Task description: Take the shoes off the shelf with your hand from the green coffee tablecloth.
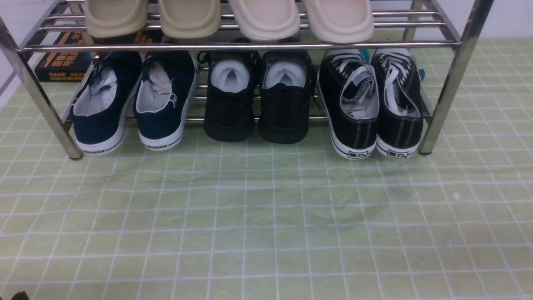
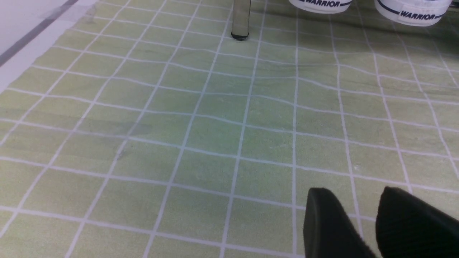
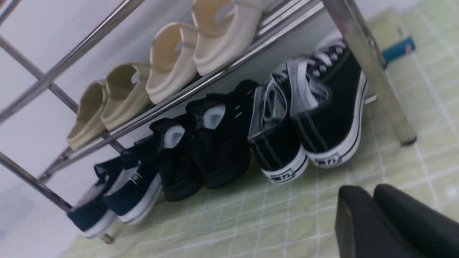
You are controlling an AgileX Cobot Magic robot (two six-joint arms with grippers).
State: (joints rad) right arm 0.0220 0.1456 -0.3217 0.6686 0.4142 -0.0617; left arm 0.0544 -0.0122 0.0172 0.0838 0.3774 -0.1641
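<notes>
- Got the left gripper (image 2: 358,204) right up close, low over the green coffee tablecloth (image 2: 215,136), fingers (image 2: 322,222) slightly apart, holding nothing.
- Same deal with the right gripper (image 3: 371,204): looks pinched together, empty too.
- Can spot the shoes (image 1: 374,104) parked on the shelf (image 1: 455,83), lower tier, far right, heels out.
- Haven't grabbed anything yet, so basically everything left: reach, grip, pull out.

Pale green tablecloth (image 1: 266,216) with a thin white grid; black canvas sneakers (image 1: 354,125) with white laces, stitching and striped soles; all-black mesh sneakers (image 1: 231,112); navy sneakers (image 1: 160,121), white-soled; beige slippers (image 1: 266,18); my left pincer (image 2: 355,195) and right pincer (image 3: 365,191) are black
</notes>
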